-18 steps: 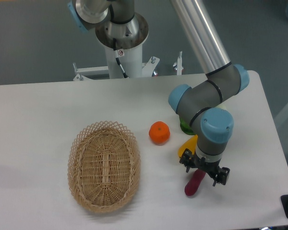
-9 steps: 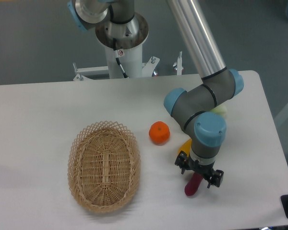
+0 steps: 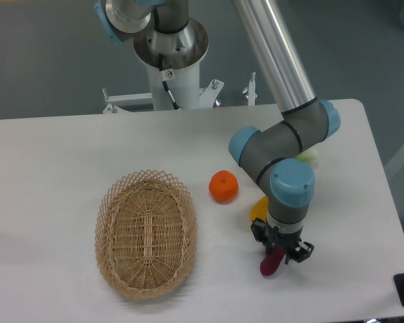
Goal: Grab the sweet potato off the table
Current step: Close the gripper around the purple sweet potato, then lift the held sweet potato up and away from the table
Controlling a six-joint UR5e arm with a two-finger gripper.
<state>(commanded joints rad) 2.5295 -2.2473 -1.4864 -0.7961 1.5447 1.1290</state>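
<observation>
Sweet potato point(image 3: 270, 263) clamped in pincer point(image 3: 280, 252) on table point(image 3: 54, 168); basket point(image 3: 147, 233) holds nothing.

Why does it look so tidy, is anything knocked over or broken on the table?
Nothing stands out. The wicker basket sits flat and whole, the orange rests beside it, and the gripper is down over the purple sweet potato lying on the white table. No spills or damage show.

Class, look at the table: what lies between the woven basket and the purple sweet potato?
In the fixed camera view, only bare white table lies between the basket and the sweet potato; the orange sits farther back, off that line.
</observation>
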